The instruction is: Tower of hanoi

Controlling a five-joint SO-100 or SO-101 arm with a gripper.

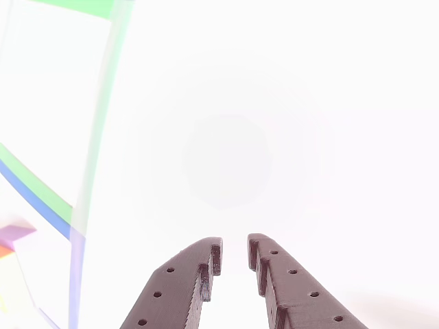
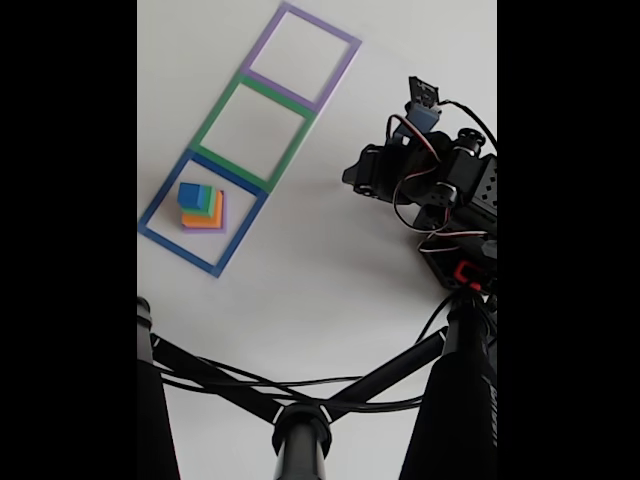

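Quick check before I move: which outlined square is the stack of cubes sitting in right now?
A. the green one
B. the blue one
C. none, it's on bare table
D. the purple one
B: in the fixed view the stack of cubes, blue on top, sits inside the blue square outline; the green square outline and the purple square outline hold nothing.

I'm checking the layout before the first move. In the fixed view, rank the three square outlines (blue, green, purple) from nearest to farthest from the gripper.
The gripper sits at the right, pointing left.
1. Green outline, middle of the row, nearest.
2. Purple outline, top of the row, next.
3. Blue outline, bottom left, holding the stack of cubes, farthest.
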